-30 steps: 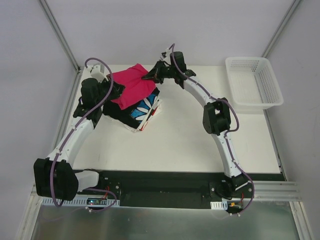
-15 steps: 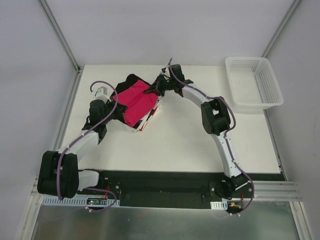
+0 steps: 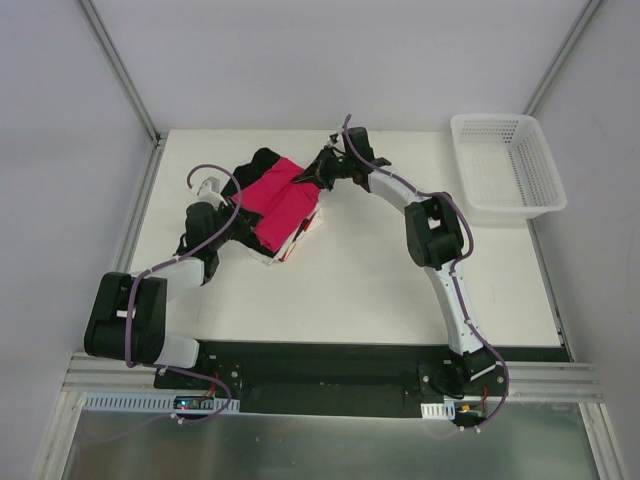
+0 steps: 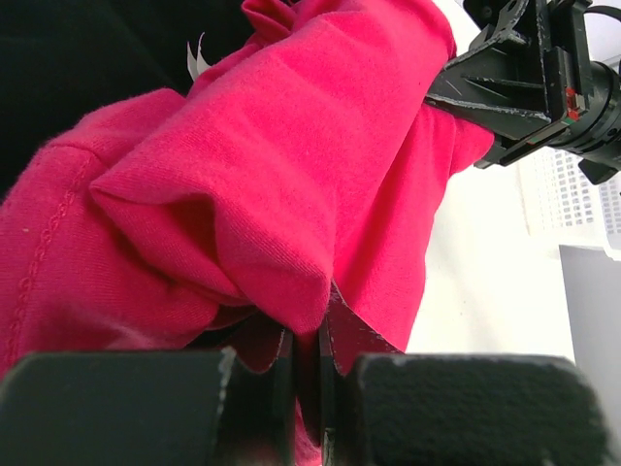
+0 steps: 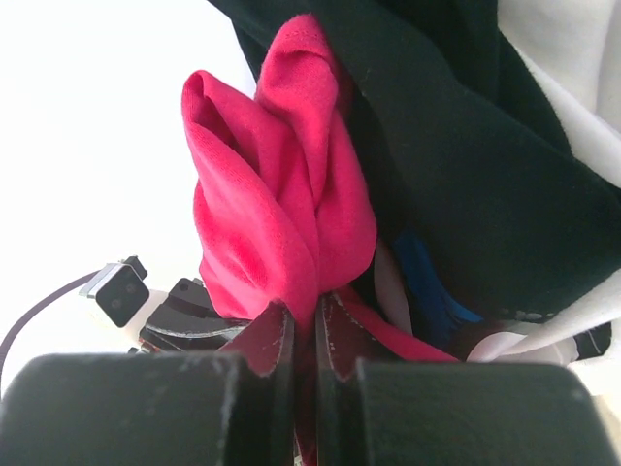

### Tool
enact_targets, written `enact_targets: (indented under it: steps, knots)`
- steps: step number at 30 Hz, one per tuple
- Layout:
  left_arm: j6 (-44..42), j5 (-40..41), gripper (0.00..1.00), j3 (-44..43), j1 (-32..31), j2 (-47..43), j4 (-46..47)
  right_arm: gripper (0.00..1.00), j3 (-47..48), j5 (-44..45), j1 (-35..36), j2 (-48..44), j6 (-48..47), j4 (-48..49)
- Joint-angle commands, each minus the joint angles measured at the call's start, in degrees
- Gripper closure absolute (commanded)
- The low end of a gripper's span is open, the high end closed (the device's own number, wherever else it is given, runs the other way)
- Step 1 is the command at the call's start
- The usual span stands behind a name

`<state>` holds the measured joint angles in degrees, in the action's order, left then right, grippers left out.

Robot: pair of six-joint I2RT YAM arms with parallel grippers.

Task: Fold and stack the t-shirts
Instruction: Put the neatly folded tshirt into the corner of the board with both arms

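Bright, even light; wrist views blur close up, whites perhaps overexposed.

White table is sitting inside an enclosure, with pale grey walls standing behind and at both sides. Aluminium posts are slanting up from the rear corners. Even, diffuse light is falling. A brushed metal sheet is lying along the near edge.

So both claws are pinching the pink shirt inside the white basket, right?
Not inside the basket. The left gripper and right gripper both pinch the pink t-shirt, but it lies over the pile of shirts; the white basket stands apart on the right. The top view shows this.
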<state>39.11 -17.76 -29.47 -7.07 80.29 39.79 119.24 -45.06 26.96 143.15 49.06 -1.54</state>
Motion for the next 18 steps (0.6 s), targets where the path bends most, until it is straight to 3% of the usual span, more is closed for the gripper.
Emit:
enact_targets:
  steps: [1,5,7,8,12,14,18]
  knots:
    - [0.3,-0.4,1.0,1.8,0.0,-2.2,0.3,0.99,3.5,2.5,-1.5,-0.6,2.1,2.6]
    - [-0.4,1.6,1.0,2.3,0.1,-6.4,-2.8,0.98,6.8,1.6,-1.3,1.5,3.1,2.6]
    - [-0.6,2.5,1.0,2.8,0.1,-7.7,-3.8,0.86,7.5,1.0,-1.4,2.0,3.5,2.6]
    - [-0.7,2.9,1.0,2.8,0.1,-8.7,-4.4,0.72,8.2,0.7,-1.3,2.7,3.5,2.6]
    - [-1.7,4.4,1.0,3.5,0.1,-10.4,-5.6,0.53,8.7,-0.2,-1.6,2.9,3.2,2.3]
    - [-2.1,4.9,0.93,3.2,0.1,-10.7,-7.1,0.5,8.5,-0.5,-1.7,2.6,3.1,2.5]
    - [-2.6,4.1,0.71,2.5,0.0,-10.5,-7.5,0.49,6.2,-0.8,-2.7,0.6,3.0,4.2]
